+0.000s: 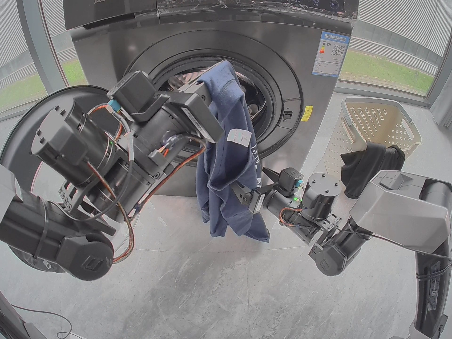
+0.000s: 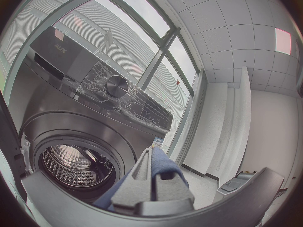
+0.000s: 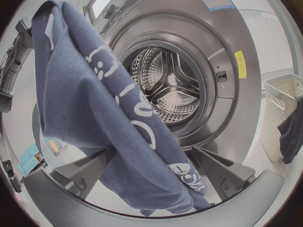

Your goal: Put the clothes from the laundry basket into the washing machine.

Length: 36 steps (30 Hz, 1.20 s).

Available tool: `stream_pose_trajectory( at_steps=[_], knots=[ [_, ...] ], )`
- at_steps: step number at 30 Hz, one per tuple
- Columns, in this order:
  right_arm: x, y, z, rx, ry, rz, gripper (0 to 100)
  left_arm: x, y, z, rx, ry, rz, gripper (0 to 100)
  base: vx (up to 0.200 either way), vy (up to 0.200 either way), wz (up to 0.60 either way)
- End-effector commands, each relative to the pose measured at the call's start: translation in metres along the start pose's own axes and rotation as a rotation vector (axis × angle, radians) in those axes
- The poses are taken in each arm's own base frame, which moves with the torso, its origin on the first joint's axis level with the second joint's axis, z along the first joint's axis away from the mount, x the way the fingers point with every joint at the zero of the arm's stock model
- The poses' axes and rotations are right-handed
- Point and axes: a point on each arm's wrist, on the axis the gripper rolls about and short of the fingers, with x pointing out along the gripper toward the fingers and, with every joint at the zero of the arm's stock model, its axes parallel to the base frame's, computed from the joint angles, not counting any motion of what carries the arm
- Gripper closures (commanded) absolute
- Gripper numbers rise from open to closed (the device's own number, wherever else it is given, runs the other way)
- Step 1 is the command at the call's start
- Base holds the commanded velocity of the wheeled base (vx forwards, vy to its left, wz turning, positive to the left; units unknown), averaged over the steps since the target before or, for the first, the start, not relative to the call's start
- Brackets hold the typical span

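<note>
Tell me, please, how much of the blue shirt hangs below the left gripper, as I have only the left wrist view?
Observer: Most of it. The blue shirt hangs from the left gripper in a long drape across the front of the washing machine, and its hem is below the door opening.
Operator: Thank you. Where is the right gripper?
Observer: The right gripper is open at the shirt's lower part, with the cloth hanging between its fingers.
Operator: Is anything in the laundry basket?
Observer: Yes, a dark garment is draped over the rim of the laundry basket, which stands to the right of the machine.
</note>
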Motion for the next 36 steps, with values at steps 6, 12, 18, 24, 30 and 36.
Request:
stream_pose_trajectory(
  at_steps=[6,12,18,24,30,36],
  knots=[
    [0.018,0.008,0.001,0.003,-0.047,0.027,0,-0.009,-0.001,-0.004,-0.004,0.031,-0.009,100,0.0,0.0,0.0],
    [0.028,0.008,-0.007,0.003,-0.049,0.029,0,-0.008,0.001,0.0,-0.001,0.016,-0.004,100,0.0,0.0,0.0],
    [0.033,0.008,-0.007,0.004,-0.063,0.033,0,-0.002,0.002,0.005,-0.001,-0.007,-0.005,100,0.0,0.0,0.0],
    [0.036,0.008,-0.007,0.005,-0.07,0.032,100,-0.001,0.005,0.011,0.0,-0.022,0.004,100,0.0,0.0,0.0],
    [0.032,-0.002,-0.003,0.001,-0.069,0.011,100,-0.005,0.02,0.009,0.007,-0.005,0.057,100,0.0,0.0,0.0],
    [0.012,-0.017,0.033,-0.004,-0.093,-0.039,100,-0.028,0.072,-0.018,0.061,0.116,0.21,100,0.0,0.0,0.0]
  ],
)
